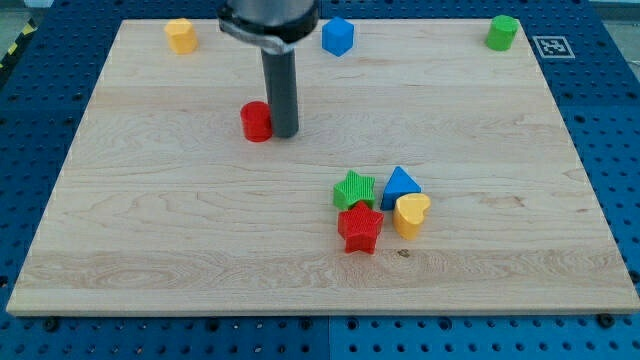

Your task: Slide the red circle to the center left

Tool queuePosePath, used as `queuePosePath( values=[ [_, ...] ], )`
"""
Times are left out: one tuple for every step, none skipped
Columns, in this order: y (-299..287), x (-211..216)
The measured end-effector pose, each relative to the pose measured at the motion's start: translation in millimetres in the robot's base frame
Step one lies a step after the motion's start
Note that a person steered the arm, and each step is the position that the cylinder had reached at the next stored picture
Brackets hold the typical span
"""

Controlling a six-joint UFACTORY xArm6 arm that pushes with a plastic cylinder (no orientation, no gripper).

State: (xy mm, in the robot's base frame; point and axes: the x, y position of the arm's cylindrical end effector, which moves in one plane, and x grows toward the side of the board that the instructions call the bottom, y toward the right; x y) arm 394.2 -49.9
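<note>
Dark rod, my tip [286, 133] touching a solid red circle [257, 121] on its view-left; pale wood-grain board [150, 230] on a blue perforated table [600, 100]. Below-right of the tip: ribbed green star [354, 188], ribbed red star [360, 228], blue triangle [401, 186], yellow heart [411, 213]. Above the tip: yellow block [181, 35] to the left, blue block [338, 36] just right, green block [502, 32] far right (black-and-white marker [551, 46] beside it).

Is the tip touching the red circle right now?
Touching, as far as the camera view shows: my tip sits flush against the right side of the red circle, no gap visible.
</note>
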Motion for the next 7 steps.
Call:
queuePosePath(
  values=[
    [-1, -36],
    [-5, -37],
    [0, -28],
    [9, -13],
    [1, 1],
    [-26, 1],
    [-55, 1]
  ],
)
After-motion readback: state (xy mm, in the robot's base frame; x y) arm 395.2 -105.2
